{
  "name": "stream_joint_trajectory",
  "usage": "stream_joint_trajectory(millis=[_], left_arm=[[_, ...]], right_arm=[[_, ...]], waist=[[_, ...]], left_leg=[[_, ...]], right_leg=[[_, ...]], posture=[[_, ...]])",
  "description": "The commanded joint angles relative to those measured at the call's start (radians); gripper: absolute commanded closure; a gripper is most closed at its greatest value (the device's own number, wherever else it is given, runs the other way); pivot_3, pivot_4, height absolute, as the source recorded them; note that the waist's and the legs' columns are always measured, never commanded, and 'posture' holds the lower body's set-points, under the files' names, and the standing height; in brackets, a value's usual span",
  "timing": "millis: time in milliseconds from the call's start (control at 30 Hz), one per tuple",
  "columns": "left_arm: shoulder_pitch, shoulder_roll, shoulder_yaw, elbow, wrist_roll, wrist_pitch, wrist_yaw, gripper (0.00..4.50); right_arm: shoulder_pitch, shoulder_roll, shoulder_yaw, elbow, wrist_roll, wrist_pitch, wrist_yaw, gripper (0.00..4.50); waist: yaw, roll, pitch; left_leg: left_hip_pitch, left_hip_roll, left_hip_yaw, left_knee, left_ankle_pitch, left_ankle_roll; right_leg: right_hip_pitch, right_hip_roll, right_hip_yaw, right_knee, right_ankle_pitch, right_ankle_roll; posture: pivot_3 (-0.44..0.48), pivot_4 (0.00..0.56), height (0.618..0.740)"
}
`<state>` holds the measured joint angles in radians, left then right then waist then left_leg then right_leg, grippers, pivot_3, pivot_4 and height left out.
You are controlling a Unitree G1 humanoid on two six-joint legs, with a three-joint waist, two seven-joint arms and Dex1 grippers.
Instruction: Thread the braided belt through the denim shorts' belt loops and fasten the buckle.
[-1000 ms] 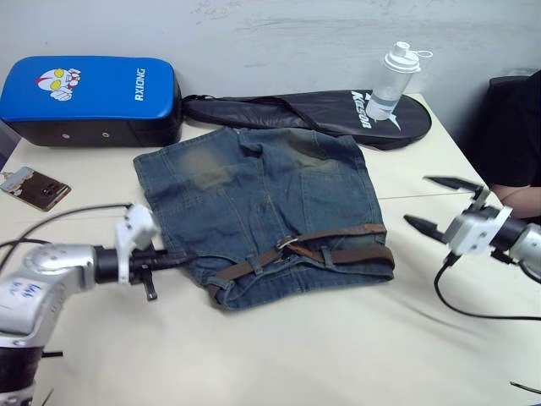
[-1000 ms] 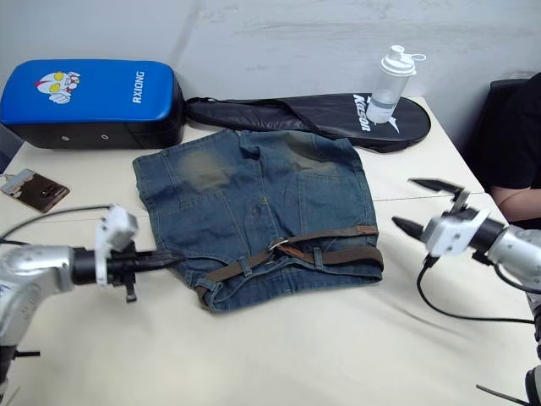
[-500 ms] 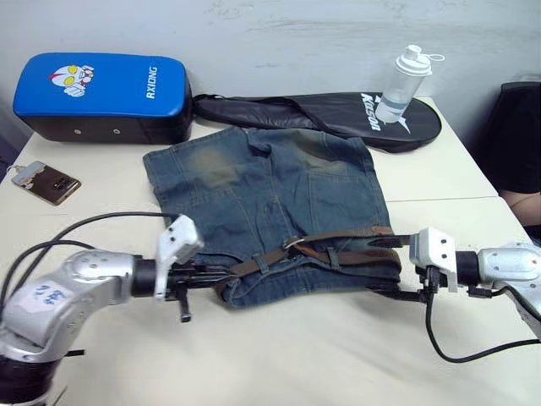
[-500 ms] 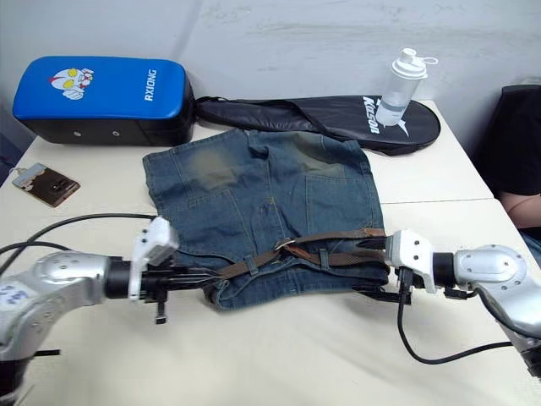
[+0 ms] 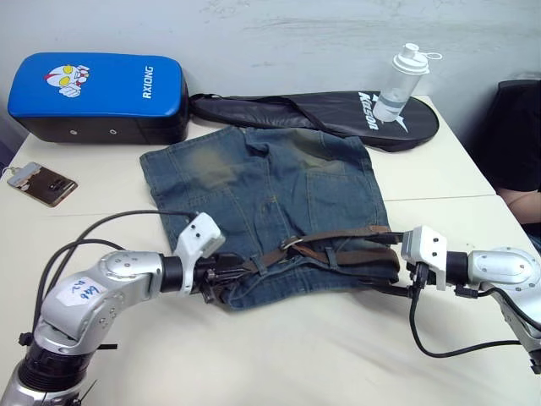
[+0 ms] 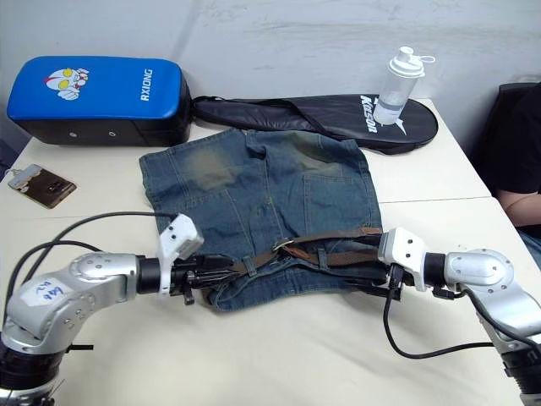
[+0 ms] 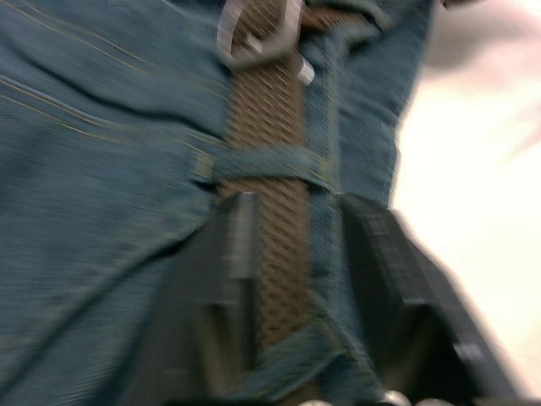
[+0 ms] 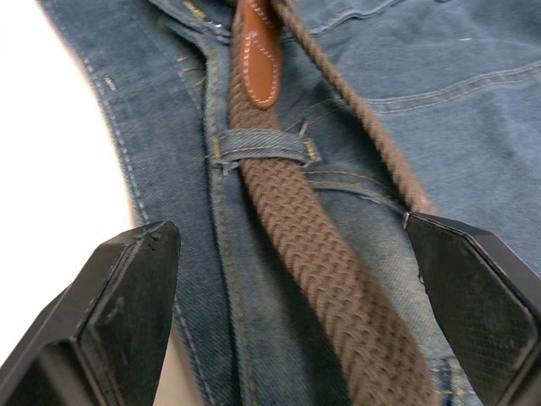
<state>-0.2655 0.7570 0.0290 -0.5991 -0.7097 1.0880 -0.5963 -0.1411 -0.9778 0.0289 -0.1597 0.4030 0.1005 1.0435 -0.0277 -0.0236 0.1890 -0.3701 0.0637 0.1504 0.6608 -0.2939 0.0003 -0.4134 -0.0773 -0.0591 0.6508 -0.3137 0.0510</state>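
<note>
A pair of faded denim shorts (image 5: 270, 203) lies flat in the middle of a pale table (image 5: 338, 355), waistband toward the robot. A braided belt (image 5: 338, 254) runs along the waistband, passing under the belt loops (image 8: 258, 145). Its silver buckle (image 5: 290, 244) sits near the middle of the waistband, and a tan leather tip (image 8: 255, 51) rests on the strap at the robot's right end.

The left gripper (image 5: 221, 272) is at the left end of the waistband. In the left wrist view its two black fingers (image 7: 228, 254) stand on either side of the belt and the denim edge, close against them, with a loop crossing the strap just ahead. I cannot tell whether they are pressing on the strap or merely flanking it.

The right gripper (image 6: 372, 271) is at the right end of the waistband. Its fingers (image 8: 127, 296) are spread wide apart, one over the table beside the shorts' edge, the other over the denim, with the belt lying between them and untouched.

Beyond the shorts lie a black racket bag (image 5: 321, 110), a clear shaker bottle (image 5: 396, 85) standing on its far end, and a blue kick pad (image 5: 93, 93) with a cartoon face. A phone (image 5: 42, 183) lies near the table's left edge. A person's dark sleeve (image 5: 516, 135) shows at the far right.
</note>
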Motion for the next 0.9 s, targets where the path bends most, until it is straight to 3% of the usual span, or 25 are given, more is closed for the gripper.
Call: stream_joint_trajectory(millis=[33, 67, 367, 900], left_arm=[[0.007, 0.027, -0.050, -0.083, 0.035, -0.032, 0.000, 0.85], [0.010, 0.040, -0.094, -0.092, 0.077, -0.050, 0.009, 0.64], [0.047, 0.072, -0.249, -0.095, 0.269, -0.115, 0.079, 0.64], [0.114, 0.053, -0.172, -0.087, 0.315, -0.121, 0.105, 0.64]], right_arm=[[-0.039, 0.006, -0.036, -0.068, 0.007, 0.046, -0.008, 0.00], [-0.053, 0.009, -0.032, -0.078, 0.005, 0.063, -0.012, 0.00], [-0.096, 0.027, 0.002, -0.084, -0.057, 0.133, -0.024, 0.00], [0.007, 0.036, -0.002, 0.014, -0.171, 0.037, 0.020, 0.00]], waist=[[0.000, 0.000, 0.000], [0.001, 0.000, 0.000], [0.002, 0.000, 0.000], [0.000, 0.000, 0.000]], left_leg=[[0.000, 0.000, 0.000, 0.000, 0.000, 0.000], [0.000, 0.000, 0.000, 0.000, 0.000, 0.000], [-0.001, 0.000, 0.000, -0.001, -0.001, 0.000], [0.000, 0.000, 0.000, -0.004, -0.001, 0.001]], right_leg=[[0.000, 0.000, 0.000, 0.000, 0.000, 0.000], [0.000, 0.000, 0.000, 0.000, 0.000, 0.000], [0.000, 0.000, 0.000, -0.003, 0.000, 0.000], [0.000, 0.000, -0.001, -0.005, 0.000, 0.000]], posture=[[0.000, 0.150, 0.740], [0.000, 0.150, 0.740], [0.000, 0.150, 0.740], [0.000, 0.150, 0.740]])
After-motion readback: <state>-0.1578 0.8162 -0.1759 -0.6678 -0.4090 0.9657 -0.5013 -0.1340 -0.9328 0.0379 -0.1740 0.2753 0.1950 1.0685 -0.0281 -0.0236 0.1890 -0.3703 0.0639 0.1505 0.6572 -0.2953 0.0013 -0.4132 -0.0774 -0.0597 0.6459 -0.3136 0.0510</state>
